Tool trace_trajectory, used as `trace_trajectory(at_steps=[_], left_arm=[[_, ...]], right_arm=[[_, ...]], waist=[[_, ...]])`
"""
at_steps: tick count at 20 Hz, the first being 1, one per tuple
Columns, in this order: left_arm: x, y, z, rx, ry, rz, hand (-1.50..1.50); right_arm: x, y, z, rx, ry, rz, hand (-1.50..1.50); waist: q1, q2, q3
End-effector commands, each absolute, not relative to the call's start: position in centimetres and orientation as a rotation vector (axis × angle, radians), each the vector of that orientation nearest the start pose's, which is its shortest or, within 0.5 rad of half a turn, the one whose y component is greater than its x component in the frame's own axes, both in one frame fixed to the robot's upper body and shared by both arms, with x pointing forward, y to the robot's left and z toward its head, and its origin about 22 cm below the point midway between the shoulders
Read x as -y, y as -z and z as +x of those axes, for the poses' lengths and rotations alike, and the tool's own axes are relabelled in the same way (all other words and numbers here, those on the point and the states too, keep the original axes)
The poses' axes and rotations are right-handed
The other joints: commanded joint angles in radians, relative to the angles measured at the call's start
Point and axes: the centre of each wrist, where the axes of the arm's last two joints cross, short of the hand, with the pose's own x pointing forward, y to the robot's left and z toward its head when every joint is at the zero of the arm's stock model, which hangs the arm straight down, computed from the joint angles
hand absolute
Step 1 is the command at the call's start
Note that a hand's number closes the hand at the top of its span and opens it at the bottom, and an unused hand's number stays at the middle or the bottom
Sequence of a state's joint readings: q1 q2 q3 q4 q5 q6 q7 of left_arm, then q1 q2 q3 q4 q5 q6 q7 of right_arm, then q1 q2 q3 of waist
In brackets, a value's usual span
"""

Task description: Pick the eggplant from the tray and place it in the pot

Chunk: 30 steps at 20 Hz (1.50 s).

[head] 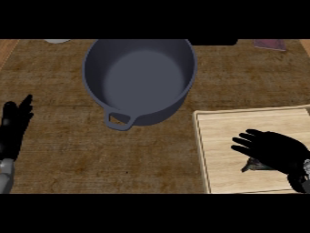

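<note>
Right hand (278, 148) hovered low over the tray (217, 136) at about 4 o'clock in the head view. Its fingers (246, 136) were spread apart, pointing toward 9 o'clock, and not closed on anything visible. Eggplant (253, 165): only a small dark grey-brown bit showed under the palm at its 7 o'clock side, the rest hidden. I read that bit as the eggplant lying on the tray, though contact with the hand could not be told. The tray's pale wood was otherwise bare where visible, with its near and right parts cut by the view's edge. Pot (103, 54) sat at 12 o'clock, well apart from the hand and up toward 10–11 o'clock from the tray. Its inside looked empty, and its loop handle (119, 121) pointed to 6 o'clock. Left hand (13, 123) rested at 8–9 o'clock near the view's left edge, open with fingers up, on no object. Brown counter (63, 150) lay under everything, and a pinkish item (270, 43) sat at the top edge near 1 o'clock. Progress judgement: early, nothing delivered. The grasp was not yet made; closing on the eggplant, the lift, the carry toward 11 o'clock and the release into the pot were all left.
</note>
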State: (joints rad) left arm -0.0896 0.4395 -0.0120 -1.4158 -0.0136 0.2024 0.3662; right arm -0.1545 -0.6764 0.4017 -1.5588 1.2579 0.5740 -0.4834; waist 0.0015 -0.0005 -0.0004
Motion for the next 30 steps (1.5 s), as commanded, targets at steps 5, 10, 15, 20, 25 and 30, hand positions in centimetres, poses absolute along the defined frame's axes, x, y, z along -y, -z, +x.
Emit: trace_trajectory(at_steps=[5, 10, 15, 20, 25, 30], left_arm=[[-33.4, -3.4, 27.0, 1.165, 0.103, 0.526, 0.0], [-33.9, -0.8, 25.3, 1.147, 0.106, 0.511, 0.0], [-33.3, -3.5, 26.4, 1.153, 0.1, 0.515, 0.0], [-31.4, -1.1, 26.7, 1.167, 0.127, 0.535, 0.0], [-33.0, -2.1, 27.1, 1.163, 0.104, 0.529, 0.0], [-33.1, -2.0, 25.8, 1.154, 0.092, 0.542, 0.0]], right_arm=[[28.4, -3.1, 25.9, 0.883, -2.204, -0.395, -1.5], [29.6, -3.3, 26.3, 0.87, -2.204, -0.364, 1.5], [28.3, -2.0, 26.7, 1.066, -2.262, -0.393, 1.5], [28.3, -3.9, 27.8, 1.161, -2.28, -0.445, 1.5], [26.0, -4.3, 25.7, 1.31, -2.218, -0.485, 1.5], [31.1, -5.3, 28.0, 1.147, -1.611, -0.818, 1.5]], waist=[[-0.001, 0.001, 0.0], [0.001, 0.001, 0.0], [0.003, 0.001, 0.001], [-0.001, 0.001, 0.0], [-0.005, 0.0, 0.0], [-0.021, 0.0, 0.002]])
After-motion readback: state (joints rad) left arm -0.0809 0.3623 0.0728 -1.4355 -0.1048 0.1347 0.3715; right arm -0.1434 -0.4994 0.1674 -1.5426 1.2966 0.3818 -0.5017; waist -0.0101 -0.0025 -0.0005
